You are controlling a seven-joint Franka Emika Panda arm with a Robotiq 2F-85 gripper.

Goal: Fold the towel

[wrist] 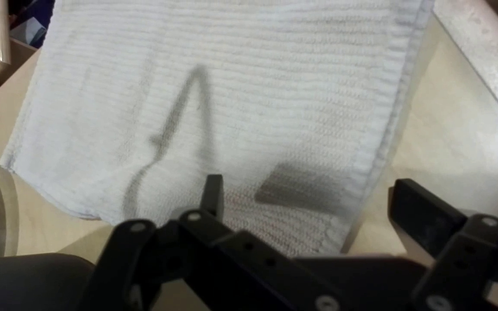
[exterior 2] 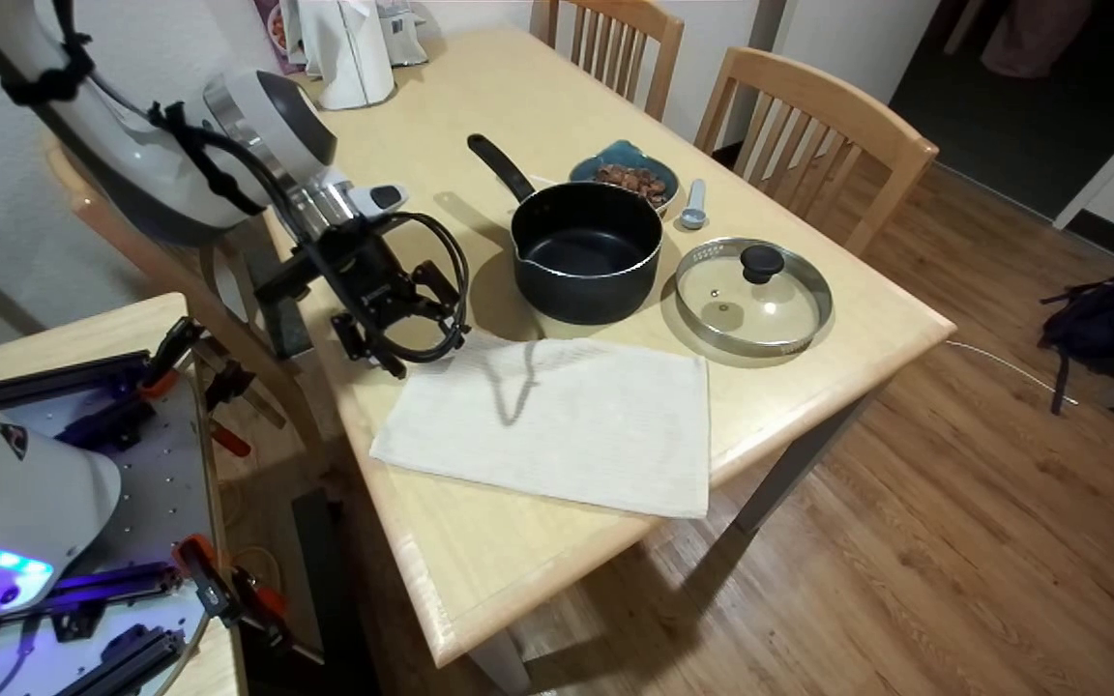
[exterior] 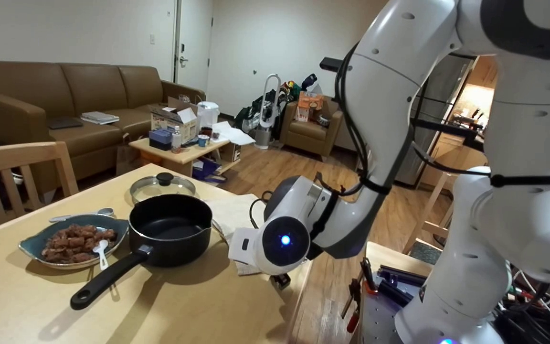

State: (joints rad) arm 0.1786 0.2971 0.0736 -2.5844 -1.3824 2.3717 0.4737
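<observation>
Lower middle of the frame in an exterior view: towel (exterior 2: pixel 576 425), one, off-white, ribbed, laid mostly flat on the table (exterior 2: pixel 480 565), below the saucepan (exterior 2: pixel 581 290) and to the lower left of the glass lid (exterior 2: pixel 750 309). Long axis: left to right across that frame, the right end dipping a little. Short side at left: the one nearest the robot.

Gripper (wrist: pixel 311 198), one, carried by an arm (exterior 2: pixel 141 174) entering from the upper left of the same exterior view (no second arm shows, so nearness is not in question). Position: at the towel's upper left corner there, most of the cloth lying down and to the right of it.

Wrist view: cloth fills the upper and middle frame and runs off the top. Its right-hand hem (wrist: pixel 376 129) slants from upper right toward lower centre and passes between the two fingers as seen. First finger (wrist: pixel 212 194), lower middle, stands over cloth; second finger (wrist: pixel 424 216), lower right, over bare table.

Condition of gripper: fingers wide apart, nothing held. Contact: none evident; the tips appear to hang above the cloth (exact height cannot be told).

Judged requirement: a lowering that keeps the hem between the fingers, then a pinch across it. Judged hazard: closing too high and missing the thin cloth.
</observation>
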